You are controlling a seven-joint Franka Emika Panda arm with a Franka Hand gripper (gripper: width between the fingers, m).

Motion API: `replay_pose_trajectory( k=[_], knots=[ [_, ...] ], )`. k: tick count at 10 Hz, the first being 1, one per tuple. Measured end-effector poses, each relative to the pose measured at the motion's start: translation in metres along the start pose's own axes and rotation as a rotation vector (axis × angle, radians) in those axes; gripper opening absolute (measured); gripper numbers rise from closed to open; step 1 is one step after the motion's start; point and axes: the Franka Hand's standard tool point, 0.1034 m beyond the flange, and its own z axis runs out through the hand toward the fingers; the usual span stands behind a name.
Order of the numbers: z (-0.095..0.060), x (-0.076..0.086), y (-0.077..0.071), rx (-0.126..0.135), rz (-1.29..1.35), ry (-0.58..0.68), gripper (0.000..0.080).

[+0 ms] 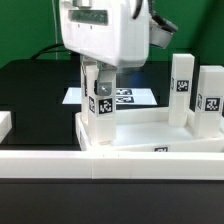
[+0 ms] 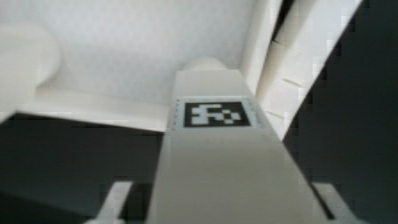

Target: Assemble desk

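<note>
I have the leg [image 1: 101, 100] pinched in the gripper [image 1: 97, 72], its long axis upright and its tag facing the exterior camera, with the lower end down at the near corner of the tabletop [image 1: 140, 132] on the exterior view's left. In the wrist view the leg [image 2: 217, 140] runs straight away from the camera toward the tabletop's [image 2: 134, 60] pale floor and rim, so the corner socket I want lies directly below the gripper along the leg's own axis; I cannot tell from either view whether the end is already seated or only resting at the rim. The gripper is partly closed, its fingers [image 2: 114, 200] clamped on the 2 sides of the leg and holding nothing else. On the exterior view's right, 2 more legs [image 1: 181, 88] stand upright on the tabletop, well apart from the one I hold. The tabletop sits on the dark bench [image 1: 30, 90], with the marker board [image 1: 135, 96] lying flat behind it and a long white rail [image 1: 110, 162] across the front. My judgement is that the next move is to open the gripper and release the leg.
</note>
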Motion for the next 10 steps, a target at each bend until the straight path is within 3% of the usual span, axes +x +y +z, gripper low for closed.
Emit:
replay_pose_trajectory(
  k=[4, 5, 6, 8, 10],
  knots=[
    [0.0005, -0.0015, 0.0005, 0.002, 0.093, -0.009, 0.0304],
    [0.0006, -0.0018, 0.0005, 0.002, 0.064, -0.009, 0.0549],
    [0.0005, -0.002, 0.0003, 0.003, 0.042, -0.009, 0.0549],
    [-0.0007, -0.0044, -0.0026, 0.007, -0.179, -0.008, 0.0643],
    [-0.0034, -0.0087, -0.0061, 0.003, -0.373, -0.016, 0.0648]
  ],
)
